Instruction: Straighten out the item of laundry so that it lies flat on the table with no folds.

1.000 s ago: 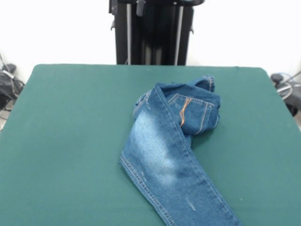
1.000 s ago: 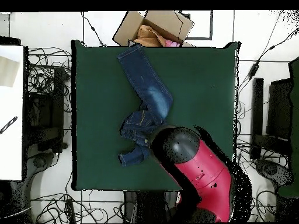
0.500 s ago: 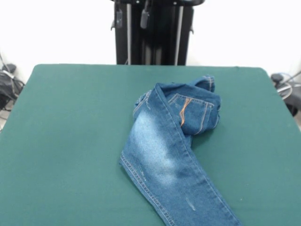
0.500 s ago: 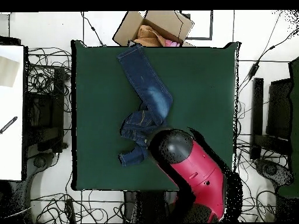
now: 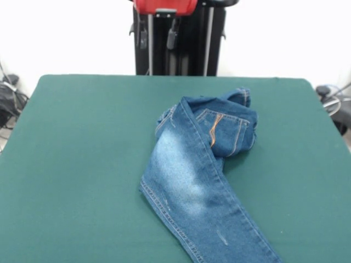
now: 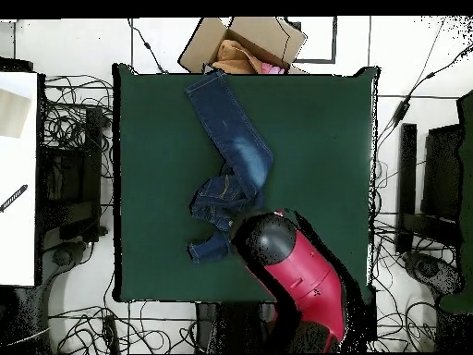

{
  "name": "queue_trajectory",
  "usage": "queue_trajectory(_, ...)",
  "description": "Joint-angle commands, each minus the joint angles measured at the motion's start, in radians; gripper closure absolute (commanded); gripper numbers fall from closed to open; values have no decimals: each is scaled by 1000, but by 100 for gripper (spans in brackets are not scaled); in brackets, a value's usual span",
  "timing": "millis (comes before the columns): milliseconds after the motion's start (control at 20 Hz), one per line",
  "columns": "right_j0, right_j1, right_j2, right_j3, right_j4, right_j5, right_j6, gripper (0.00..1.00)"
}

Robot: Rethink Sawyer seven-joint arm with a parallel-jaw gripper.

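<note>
The item of laundry, small blue jeans [image 5: 192,170], lies crumpled on the green table [image 5: 82,142]. One faded leg runs to the near edge and out of the picture. The waist end is bunched behind it, folded over with an orange-stitched pocket [image 5: 216,134] showing. From overhead the jeans [image 6: 231,153] stretch from the table's top edge to a bunch near the middle. My gripper [image 5: 158,39] hangs high beyond the far side of the jeans, open, with nothing between its fingers. Seen from above, the red arm [image 6: 296,273] hides the gripper and stands just beside the bunched waist.
A cardboard box [image 6: 245,44] holding cloth sits just past the table's top edge in the overhead view. Cables lie all round the table [image 6: 314,139]. A white surface [image 6: 17,176] stands at the left and black stands [image 6: 443,176] at the right.
The gripper has come down into the front view, with the red wrist now showing above its fingers. Overhead, the arm has shifted slightly. The jeans have not moved.
</note>
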Motion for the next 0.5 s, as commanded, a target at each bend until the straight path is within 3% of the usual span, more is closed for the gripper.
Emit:
queue_trajectory(50,-58,-26,202,189,35,-168,246,0)
queue_trajectory(500,-198,-52,397,332,3,-426,279,0)
